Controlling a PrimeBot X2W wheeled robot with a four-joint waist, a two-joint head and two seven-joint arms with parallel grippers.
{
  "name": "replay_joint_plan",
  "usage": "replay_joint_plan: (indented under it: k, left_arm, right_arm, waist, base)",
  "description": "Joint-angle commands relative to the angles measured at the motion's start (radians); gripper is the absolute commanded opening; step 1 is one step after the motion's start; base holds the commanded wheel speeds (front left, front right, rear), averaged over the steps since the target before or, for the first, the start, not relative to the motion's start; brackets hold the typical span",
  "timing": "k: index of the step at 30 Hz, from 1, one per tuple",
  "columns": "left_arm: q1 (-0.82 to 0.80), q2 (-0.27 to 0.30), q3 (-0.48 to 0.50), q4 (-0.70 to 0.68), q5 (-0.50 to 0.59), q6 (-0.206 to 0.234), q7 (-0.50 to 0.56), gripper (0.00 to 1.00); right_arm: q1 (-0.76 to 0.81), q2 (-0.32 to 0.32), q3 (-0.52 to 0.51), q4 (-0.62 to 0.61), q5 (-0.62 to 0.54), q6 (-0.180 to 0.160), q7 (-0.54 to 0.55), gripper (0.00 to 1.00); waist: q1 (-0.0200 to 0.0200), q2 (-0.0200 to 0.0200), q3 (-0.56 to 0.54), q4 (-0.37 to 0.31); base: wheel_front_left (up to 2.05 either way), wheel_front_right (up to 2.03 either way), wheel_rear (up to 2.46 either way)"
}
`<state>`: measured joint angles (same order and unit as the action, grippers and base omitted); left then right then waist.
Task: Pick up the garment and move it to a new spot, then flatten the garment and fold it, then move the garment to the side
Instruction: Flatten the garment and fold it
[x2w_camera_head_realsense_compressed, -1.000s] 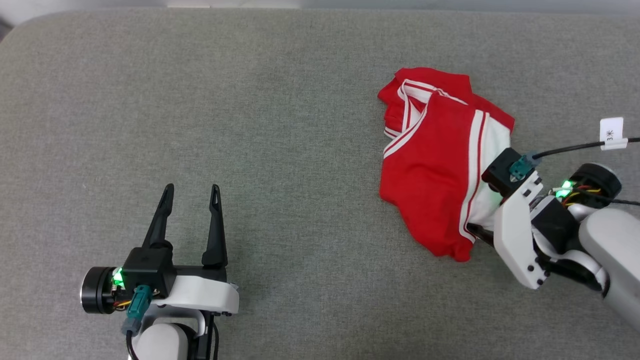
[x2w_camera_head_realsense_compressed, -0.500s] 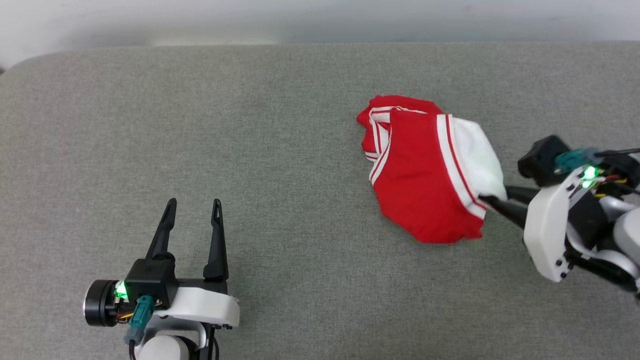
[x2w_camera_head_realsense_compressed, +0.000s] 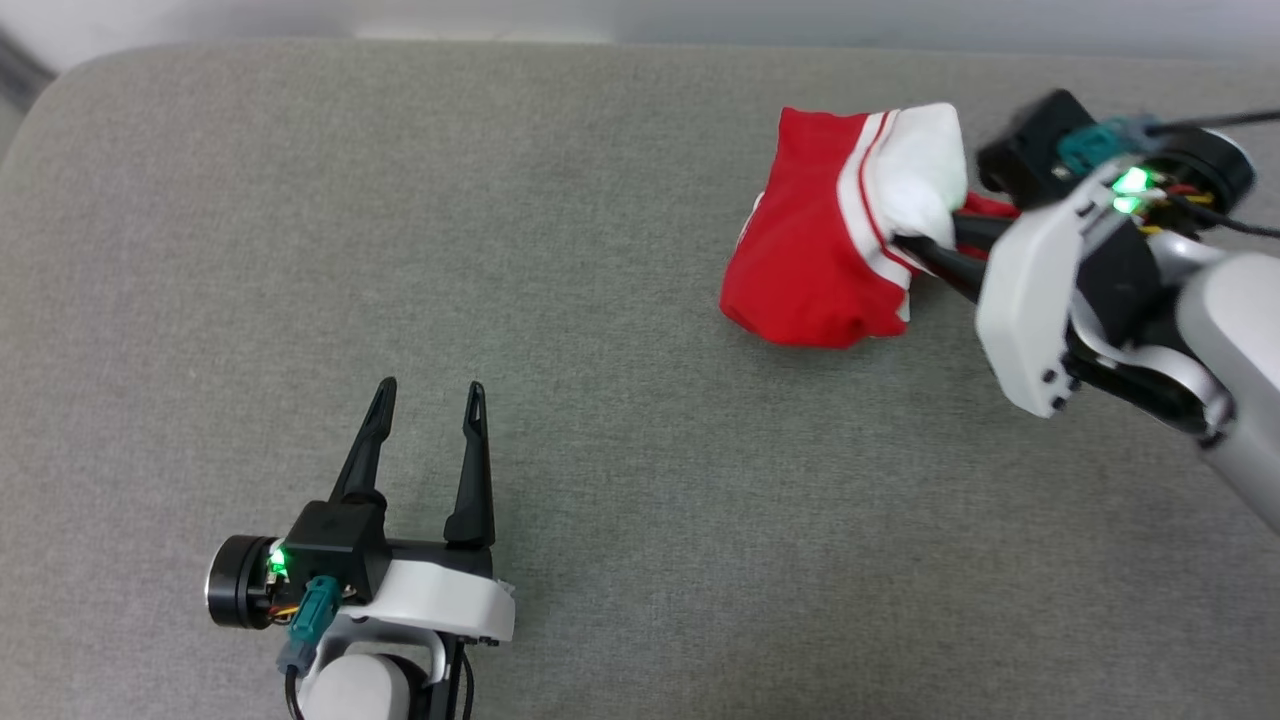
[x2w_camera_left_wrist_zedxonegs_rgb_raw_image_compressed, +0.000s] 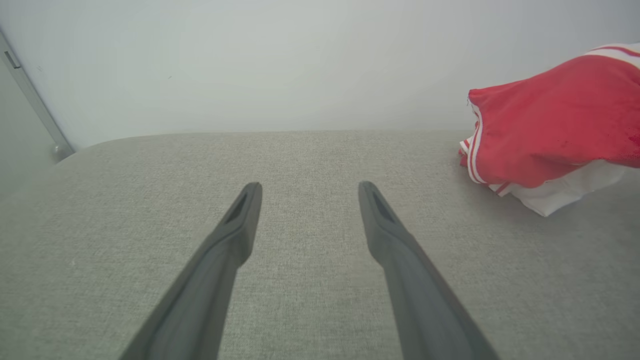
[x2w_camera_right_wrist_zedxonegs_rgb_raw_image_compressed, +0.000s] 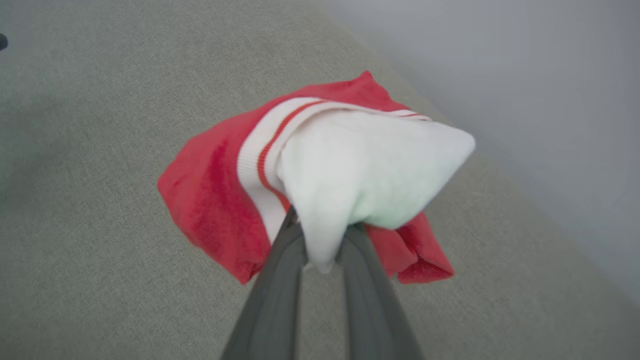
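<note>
Since a second ago the garment (x2w_camera_head_realsense_compressed: 800, 270) had gone from lying spread low on the right of the table (x2w_camera_head_realsense_compressed: 600, 250) to a tight bundle drawn up toward the far right edge. The right arm had swung up with it, and the head camera had shifted as well.

At lower left in the head view, my left end effector (x2w_camera_head_realsense_compressed: 432, 385) stood wide apart over bare grey cloth, holding nothing and well apart from the garment. Its own wrist view gave what the head view did not. The two dark fingers (x2w_camera_left_wrist_zedxonegs_rgb_raw_image_compressed: 225, 260) were splayed around the left end effector (x2w_camera_left_wrist_zedxonegs_rgb_raw_image_compressed: 310, 186) above the table (x2w_camera_left_wrist_zedxonegs_rgb_raw_image_compressed: 310, 150). A pale wall (x2w_camera_left_wrist_zedxonegs_rgb_raw_image_compressed: 250, 60) stood beyond the far edge, with a grey upright strip (x2w_camera_left_wrist_zedxonegs_rgb_raw_image_compressed: 30, 95) at the left. The garment (x2w_camera_left_wrist_zedxonegs_rgb_raw_image_compressed: 545, 135) bulged in from the right, its lower white fold seeming to rest on the table.

Further right in the head view, the right end effector (x2w_camera_head_realsense_compressed: 915, 245) was pinched narrow on the garment's white cloth, its tips buried in the fabric. The right wrist view showed that grip up close. The right end effector (x2w_camera_right_wrist_zedxonegs_rgb_raw_image_compressed: 322, 225) was nearly closed, white cloth bunched over the fingers (x2w_camera_right_wrist_zedxonegs_rgb_raw_image_compressed: 280, 300), and the red body of the garment (x2w_camera_right_wrist_zedxonegs_rgb_raw_image_compressed: 215, 185) drooped on both sides. I could not tell whether the whole bundle was clear of the table (x2w_camera_right_wrist_zedxonegs_rgb_raw_image_compressed: 75, 150).
</note>
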<state>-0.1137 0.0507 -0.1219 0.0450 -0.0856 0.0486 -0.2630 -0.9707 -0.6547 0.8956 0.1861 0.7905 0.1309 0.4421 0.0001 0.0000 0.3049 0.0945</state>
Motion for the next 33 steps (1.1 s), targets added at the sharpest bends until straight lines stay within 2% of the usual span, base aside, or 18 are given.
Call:
replay_joint_plan:
  k: [1, 10, 16, 17, 18, 22, 26, 30, 33]
  left_arm:
    - [-0.015, -0.001, -0.006, 0.002, -0.008, 0.008, -0.003, 1.0]
    - [-0.051, -0.001, -0.043, 0.013, -0.032, 0.022, -0.003, 1.0]
    - [-0.055, -0.001, -0.05, 0.022, -0.036, 0.028, -0.003, 1.0]
    - [-0.051, -0.001, -0.048, 0.024, -0.035, 0.03, -0.003, 1.0]
    - [-0.045, -0.001, -0.045, 0.025, -0.035, 0.03, -0.003, 1.0]
    - [-0.027, -0.001, -0.033, 0.031, -0.028, 0.026, -0.003, 1.0]
    - [-0.002, 0.0, -0.01, 0.025, -0.023, 0.026, -0.003, 1.0]
    - [0.023, -0.001, 0.007, 0.018, -0.012, 0.022, -0.003, 1.0]
    - [0.038, -0.001, 0.018, 0.011, -0.003, 0.016, -0.003, 1.0]
  right_arm:
    - [-0.036, 0.031, 0.014, 0.027, -0.003, 0.0, 0.004, 0.0]
    - [-0.152, 0.223, 0.163, 0.315, -0.025, 0.0, -0.091, 0.0]
    - [-0.169, 0.297, 0.259, 0.454, -0.02, 0.0, -0.212, 0.0]
    - [-0.168, 0.303, 0.273, 0.463, -0.015, 0.0, -0.235, 0.36]
    - [-0.171, 0.304, 0.283, 0.468, -0.017, 0.0, -0.265, 1.0]
    - [-0.144, 0.276, 0.296, 0.467, -0.009, 0.0, -0.394, 1.0]
    - [-0.091, 0.219, 0.252, 0.442, -0.025, 0.0, -0.533, 1.0]
    - [-0.002, 0.152, 0.132, 0.419, -0.05, 0.0, -0.659, 1.0]
    - [0.096, 0.127, -0.012, 0.406, -0.09, 0.0, -0.698, 1.0]
  waist:
    - [-0.0001, 0.0, 0.026, 0.023]
    - [-0.0001, 0.0, 0.072, 0.064]
    - [-0.0001, 0.0, 0.068, 0.063]
    - [-0.0001, 0.0, 0.063, 0.059]
    - [-0.0001, 0.0, 0.056, 0.054]
    - [-0.0001, 0.0, 0.018, 0.035]
    - [-0.0001, 0.0, -0.022, 0.014]
    - [-0.0001, 0.0, -0.061, -0.008]
    - [-0.0001, 0.0, -0.084, -0.023]
  base:
    - [0.0, 0.0, 0.0]
    - [0.0, 0.0, 0.0]
    - [0.0, 0.0, 0.0]
    - [0.0, 0.0, 0.0]
    - [0.0, 0.0, 0.0]
    - [0.0, 0.0, 0.0]
    - [0.0, 0.0, 0.0]
    - [0.0, 0.0, 0.0]
    - [0.0, 0.0, 0.0]
